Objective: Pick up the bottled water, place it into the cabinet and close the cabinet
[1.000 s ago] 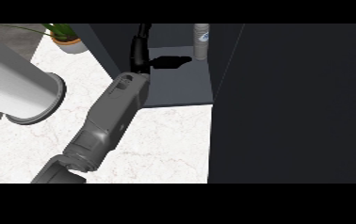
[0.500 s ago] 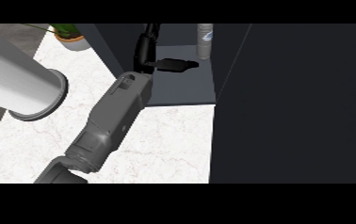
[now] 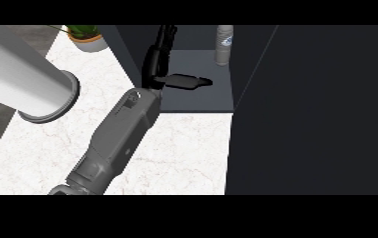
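Observation:
The bottled water [image 3: 224, 43] stands upright at the back right of the dark cabinet's grey shelf [image 3: 199, 101]. My left hand [image 3: 156, 67] is inside the cabinet, left of the bottle and apart from it. Its fingers are straight and point toward the back, and its thumb [image 3: 188, 81] sticks out to the right, holding nothing. The grey forearm [image 3: 118, 132] rises from the lower left across the marble counter. The right hand does not show.
A wide dark cabinet door panel [image 3: 306, 112] fills the right side, next to the shelf. A large grey cylinder [image 3: 33, 82] stands on the counter at the left. A potted plant [image 3: 85, 36] sits at the back left.
The left hand has drifted slightly right and back toward the front of the shelf, thumb lower in the view. The bottle stays standing at the back of the cabinet.

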